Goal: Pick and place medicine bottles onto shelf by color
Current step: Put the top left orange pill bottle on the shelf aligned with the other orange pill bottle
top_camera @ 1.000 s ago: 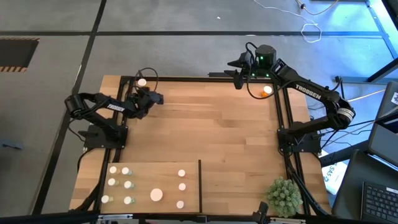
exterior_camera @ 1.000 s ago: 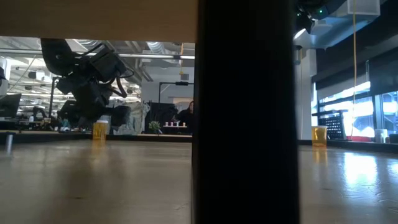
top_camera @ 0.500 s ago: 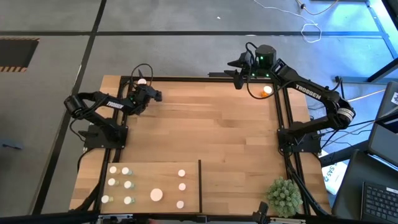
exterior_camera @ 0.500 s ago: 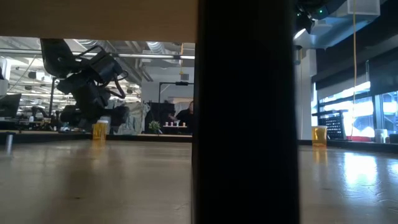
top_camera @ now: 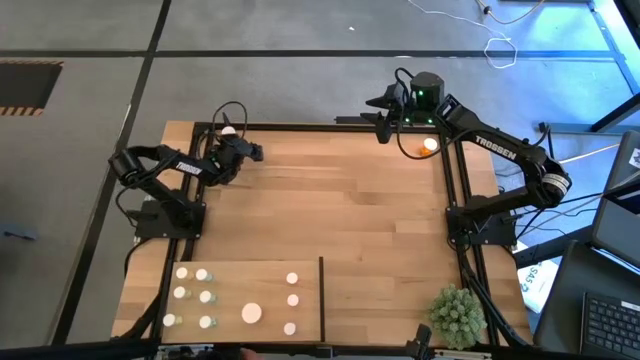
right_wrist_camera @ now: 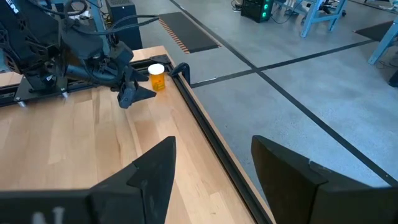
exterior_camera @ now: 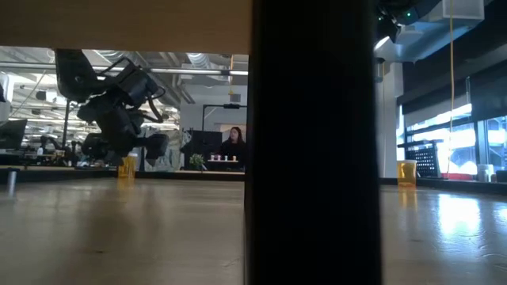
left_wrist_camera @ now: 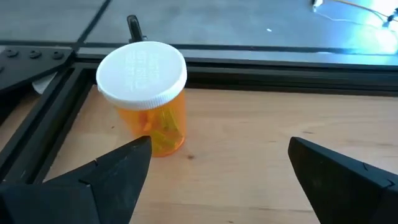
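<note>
An orange medicine bottle (left_wrist_camera: pixel 144 93) with a white cap stands upright on the table by the far left corner (top_camera: pixel 228 130). My left gripper (left_wrist_camera: pixel 217 165) is open, low over the table just short of the bottle (exterior_camera: pixel 127 166), which stands ahead of its fingers and off to one side. A second orange bottle (top_camera: pixel 430 145) stands at the far right. My right gripper (top_camera: pixel 381 114) hangs open and raised over the far edge, nothing between its fingers (right_wrist_camera: pixel 214 168). The shelf (top_camera: pixel 230 272) at the near left carries several white-capped bottles.
The shelf's dark divider (top_camera: pixel 321 298) stands upright at the shelf's right end and blocks the middle of the low view (exterior_camera: pixel 313 142). A spiky green plant ball (top_camera: pixel 457 312) sits at the near right corner. A black frame rail (left_wrist_camera: pixel 261 56) runs along the far edge.
</note>
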